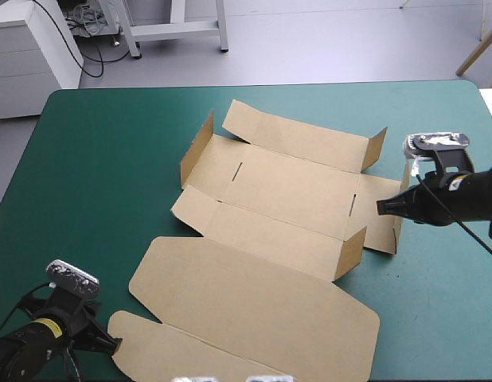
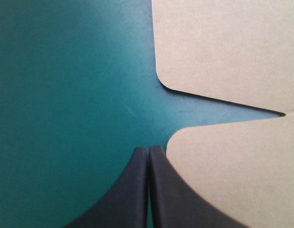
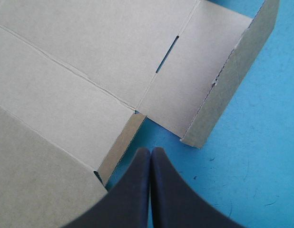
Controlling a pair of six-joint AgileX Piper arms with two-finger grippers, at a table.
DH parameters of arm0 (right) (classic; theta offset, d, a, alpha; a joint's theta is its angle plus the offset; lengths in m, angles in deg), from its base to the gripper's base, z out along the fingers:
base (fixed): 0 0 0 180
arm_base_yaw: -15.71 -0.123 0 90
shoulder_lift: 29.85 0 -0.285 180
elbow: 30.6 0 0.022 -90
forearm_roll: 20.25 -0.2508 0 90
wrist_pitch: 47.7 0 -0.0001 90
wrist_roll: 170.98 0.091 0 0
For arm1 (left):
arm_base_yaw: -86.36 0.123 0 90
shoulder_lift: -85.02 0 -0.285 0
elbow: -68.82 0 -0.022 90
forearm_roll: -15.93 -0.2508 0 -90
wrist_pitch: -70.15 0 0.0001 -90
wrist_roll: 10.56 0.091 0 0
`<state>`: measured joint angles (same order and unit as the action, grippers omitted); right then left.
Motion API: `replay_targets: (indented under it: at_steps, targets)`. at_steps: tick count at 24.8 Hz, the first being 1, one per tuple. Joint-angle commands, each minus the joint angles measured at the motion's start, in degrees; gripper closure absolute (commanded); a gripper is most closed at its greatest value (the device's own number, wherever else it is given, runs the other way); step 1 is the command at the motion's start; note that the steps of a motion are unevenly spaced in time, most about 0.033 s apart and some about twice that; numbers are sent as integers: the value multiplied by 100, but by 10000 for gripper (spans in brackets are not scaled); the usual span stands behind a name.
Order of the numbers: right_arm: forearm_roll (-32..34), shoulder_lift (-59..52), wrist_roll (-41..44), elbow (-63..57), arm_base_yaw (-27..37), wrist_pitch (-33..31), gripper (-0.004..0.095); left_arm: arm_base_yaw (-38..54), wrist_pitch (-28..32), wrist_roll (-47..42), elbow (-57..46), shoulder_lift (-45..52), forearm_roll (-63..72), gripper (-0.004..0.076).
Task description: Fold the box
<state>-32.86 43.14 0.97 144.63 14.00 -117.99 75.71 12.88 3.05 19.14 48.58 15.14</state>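
Note:
The brown box (image 1: 270, 191) lies opened out mid-table, its long lid (image 1: 254, 310) flat toward the near edge. Short flaps stand up at its left end (image 1: 197, 147) and right end (image 1: 375, 147). My left gripper (image 1: 112, 344) is shut, low at the near left, its tip beside the lid's rounded tuck flap (image 2: 232, 166). The fingers (image 2: 137, 190) hold nothing. My right gripper (image 1: 381, 208) is shut, hovering over the box's right end panel. Ahead of its tip (image 3: 151, 151) are a small raised corner flap (image 3: 119, 145), the slot (image 3: 168, 54) and the upright end wall (image 3: 232, 76).
The teal-green cover (image 1: 95, 175) shows wide to the left of the box and in a strip along the table's right edge (image 1: 461, 302). A white cabinet (image 1: 31, 56) stands beyond the far left corner.

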Motion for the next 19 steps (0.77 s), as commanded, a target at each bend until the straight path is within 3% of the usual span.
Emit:
replay_targets:
  at_steps: [1,7,19]
  targets:
    - [13,-806,132,135,7,130,928,4,265,-28,125,-32,24,734]
    - [329,-1894,458,124,7,130,928,4,265,-28,125,-32,24,734]
    - [287,-2088,520,124,7,130,928,4,265,-28,125,-32,24,734]
